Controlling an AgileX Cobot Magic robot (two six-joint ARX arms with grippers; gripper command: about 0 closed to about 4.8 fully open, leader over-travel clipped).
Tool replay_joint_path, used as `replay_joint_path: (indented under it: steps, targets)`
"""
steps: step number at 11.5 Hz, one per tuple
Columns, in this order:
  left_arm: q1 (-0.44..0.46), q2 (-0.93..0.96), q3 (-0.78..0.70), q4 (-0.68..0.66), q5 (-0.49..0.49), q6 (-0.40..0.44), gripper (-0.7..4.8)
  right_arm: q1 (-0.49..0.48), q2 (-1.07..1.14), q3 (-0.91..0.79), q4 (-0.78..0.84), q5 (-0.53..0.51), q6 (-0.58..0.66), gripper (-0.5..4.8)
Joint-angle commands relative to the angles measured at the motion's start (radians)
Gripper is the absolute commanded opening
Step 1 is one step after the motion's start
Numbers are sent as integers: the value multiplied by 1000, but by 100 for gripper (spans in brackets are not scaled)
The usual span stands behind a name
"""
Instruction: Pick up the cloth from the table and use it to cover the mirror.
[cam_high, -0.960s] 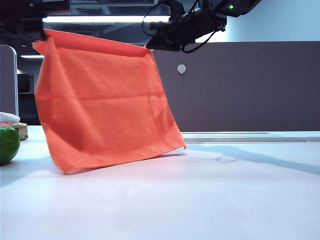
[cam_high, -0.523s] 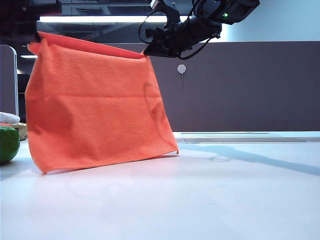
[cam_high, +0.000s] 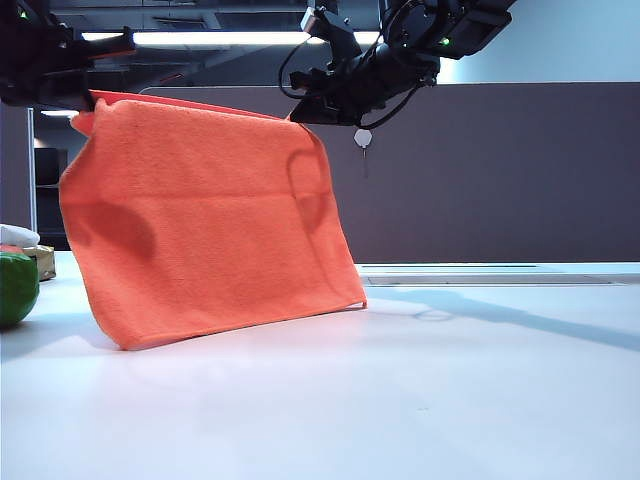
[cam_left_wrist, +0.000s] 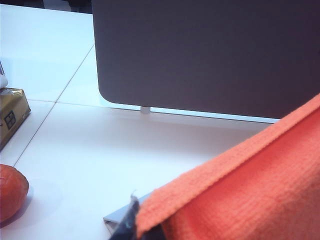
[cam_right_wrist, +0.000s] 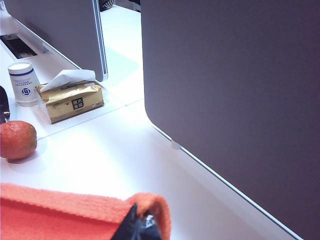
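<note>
White bench (cam_high: 420, 400) fills the lower half of the exterior view; dark brown partition wall (cam_high: 500, 170) runs behind it from 12 to 3 o'clock; orange cloth (cam_high: 205, 225) hangs spread like a curtain at 9 to 10 o'clock, top edge stretched between both arms, lower edge touching the bench, tilted so the lower corners sit further right than the upper; a faint rounded shadow of the right arm's cable falls on it, mirror itself cannot be made out behind it; left claw (cam_high: 88, 103) at 10 o'clock, together, clamped on the cloth's upper left corner; right claw (cam_high: 297, 116) at 12 o'clock, together, clamped on the upper right corner; right wrist view shows dark tips pinching a folded orange corner (cam_right_wrist: 150, 210); left wrist view shows the cloth edge (cam_left_wrist: 240, 190) over a dark tip; gold tissue box (cam_right_wrist: 70, 102) near a paper cup (cam_right_wrist: 23, 83); reddish round fruit (cam_right_wrist: 16, 140) just beside; green round object (cam_high: 15, 288) at 9 o'clock, at frame edge.
</note>
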Motion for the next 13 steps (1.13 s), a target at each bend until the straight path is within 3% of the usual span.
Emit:
replay_joint_path:
  steps: [1,4,8,10,12,13]
  targets:
    - [2,4,5,5,-1,-3,-6,-2,-5,8,-29,62,-3,-1]
    - [2,15,5,-4,-2,-3,-6,-2,-5,8,-40,95,-2,0]
    - [2,16,4,-29,-5,-3,-6,-2,-5,8,-63,98,-2,55]
    - [2,16,4,-27,-5,-3,-6,-2,-5,8,-63,98,-2,55]
    - [2,16,4,-8,-5,-3,49,-2,-5,8,-49,98,-2,55]
    - [2,42,4,9,-5,-2,58,-2,-5,11,-15,94,-2,96]
